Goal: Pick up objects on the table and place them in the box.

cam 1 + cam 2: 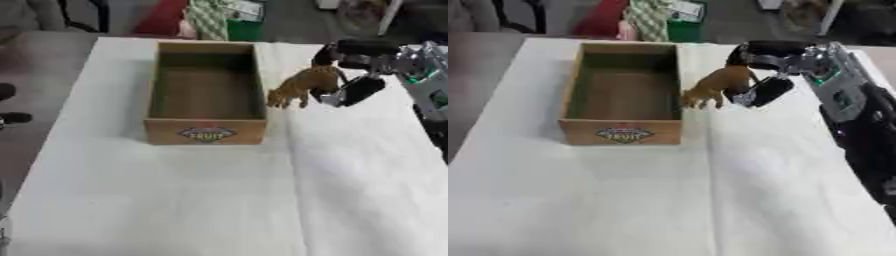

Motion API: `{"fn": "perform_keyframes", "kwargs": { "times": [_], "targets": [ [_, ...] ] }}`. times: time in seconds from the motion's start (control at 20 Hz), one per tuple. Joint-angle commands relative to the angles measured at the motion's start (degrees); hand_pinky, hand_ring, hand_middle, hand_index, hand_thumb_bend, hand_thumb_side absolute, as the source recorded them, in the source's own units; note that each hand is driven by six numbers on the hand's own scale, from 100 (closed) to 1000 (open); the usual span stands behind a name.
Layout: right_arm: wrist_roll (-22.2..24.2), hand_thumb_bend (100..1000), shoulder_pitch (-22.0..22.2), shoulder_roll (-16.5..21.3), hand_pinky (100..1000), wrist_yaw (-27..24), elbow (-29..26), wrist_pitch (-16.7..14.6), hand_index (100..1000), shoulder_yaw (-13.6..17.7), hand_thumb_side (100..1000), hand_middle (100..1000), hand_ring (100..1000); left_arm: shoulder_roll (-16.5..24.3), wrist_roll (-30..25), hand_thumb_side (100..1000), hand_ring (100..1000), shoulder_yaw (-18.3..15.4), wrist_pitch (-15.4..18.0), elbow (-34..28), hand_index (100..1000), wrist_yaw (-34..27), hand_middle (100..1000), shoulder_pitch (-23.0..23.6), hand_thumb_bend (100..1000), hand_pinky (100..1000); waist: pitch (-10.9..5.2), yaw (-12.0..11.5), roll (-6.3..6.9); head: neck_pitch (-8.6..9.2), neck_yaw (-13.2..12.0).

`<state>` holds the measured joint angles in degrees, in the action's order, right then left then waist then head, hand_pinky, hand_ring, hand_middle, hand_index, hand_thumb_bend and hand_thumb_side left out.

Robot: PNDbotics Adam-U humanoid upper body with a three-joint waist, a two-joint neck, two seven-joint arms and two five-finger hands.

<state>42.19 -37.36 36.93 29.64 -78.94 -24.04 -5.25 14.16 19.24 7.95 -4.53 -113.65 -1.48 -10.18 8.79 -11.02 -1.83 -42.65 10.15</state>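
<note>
A brown toy animal (300, 86) hangs just right of the box's right wall, held up off the table. My right hand (352, 75) comes in from the right and is shut on the toy's rear, fingers above and thumb below. The box (206, 131) is an open wooden crate with a "FRUIT" label on its front; its inside looks bare. The left hand's fingertips show at the left edge of the left eye view.
A white cloth (219, 200) covers the table. Beyond the far edge lie red and green-checked items (206, 17). My right arm (859, 120) runs along the table's right side.
</note>
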Motion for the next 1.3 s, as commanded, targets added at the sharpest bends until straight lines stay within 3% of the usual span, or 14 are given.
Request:
{"fn": "perform_keyframes", "kwargs": {
  "times": [0.05, 0.35, 0.6, 1.3],
  "targets": [
    [3.33, 100, -3.06, 0.33, 662, -1.19, 0.72, -3.44, 575, 1.23, 316, 503, 553, 0.85, -0.21, 756, 774, -0.13, 0.06, -0.94, 631, -0.20, 616, -0.55, 100, 569, -0.99, -0.21, 0.23, 0.74, -0.07],
    [3.12, 100, -8.48, -2.16, 644, -3.12, 4.30, -2.86, 569, 1.66, 280, 492, 547, 0.72, -0.39, 756, 774, 0.02, 0.00, -0.94, 631, -0.35, 616, -0.64, 100, 569, -0.98, -1.01, 0.46, 1.20, 0.14],
    [0.12, 100, -11.99, -5.09, 624, -3.54, 8.07, -1.57, 562, 2.28, 237, 481, 539, 0.51, -0.55, 756, 775, 0.16, -0.09, -0.94, 630, -0.55, 616, -0.78, 100, 569, -0.78, -2.09, 0.85, 1.83, 0.43],
    [-11.31, 100, -16.28, -14.98, 591, 3.53, 21.54, 1.61, 563, 3.49, 190, 466, 532, -0.48, -1.49, 756, 776, 0.98, -0.23, -0.94, 630, -1.44, 616, -1.64, 100, 570, 0.20, -5.66, 2.08, 3.02, 2.63]
  ]
}}
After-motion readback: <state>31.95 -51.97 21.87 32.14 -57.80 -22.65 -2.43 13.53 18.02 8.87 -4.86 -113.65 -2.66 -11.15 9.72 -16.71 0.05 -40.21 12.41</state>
